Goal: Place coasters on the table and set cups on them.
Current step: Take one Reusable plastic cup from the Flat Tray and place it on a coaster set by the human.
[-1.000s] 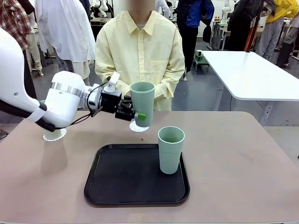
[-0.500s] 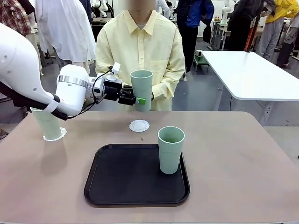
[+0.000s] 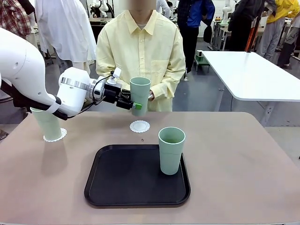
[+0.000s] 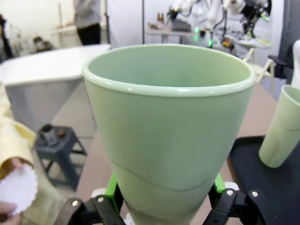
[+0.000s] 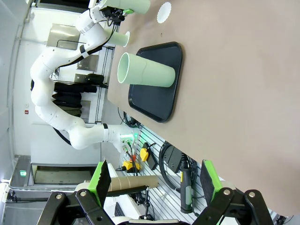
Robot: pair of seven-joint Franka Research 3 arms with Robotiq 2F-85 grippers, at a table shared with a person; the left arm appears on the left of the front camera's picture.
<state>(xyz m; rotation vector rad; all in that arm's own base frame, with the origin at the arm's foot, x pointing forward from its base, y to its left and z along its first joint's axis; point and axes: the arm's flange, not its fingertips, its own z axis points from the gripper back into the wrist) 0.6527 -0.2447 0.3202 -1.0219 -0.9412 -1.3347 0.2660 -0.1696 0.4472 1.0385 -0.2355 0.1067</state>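
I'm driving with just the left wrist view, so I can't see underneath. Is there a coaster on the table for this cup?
Observer: Yes, a bare coaster lies on the table beyond the tray; the held cup hangs about over it.
Operator: Is any cup done?
Observer: One cup stands on a coaster at the table's left end.
Operator: And the right arm?
Observer: The right fingers stand open, empty.

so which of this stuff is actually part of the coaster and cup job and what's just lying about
Part of the job:
- cup held in the left pincer
- cup waiting on the black tray
- cup on the left coaster
- bare coaster mid-table
- coaster held by the person
- beige table

Lying about:
- black tray itself
- glossy white table
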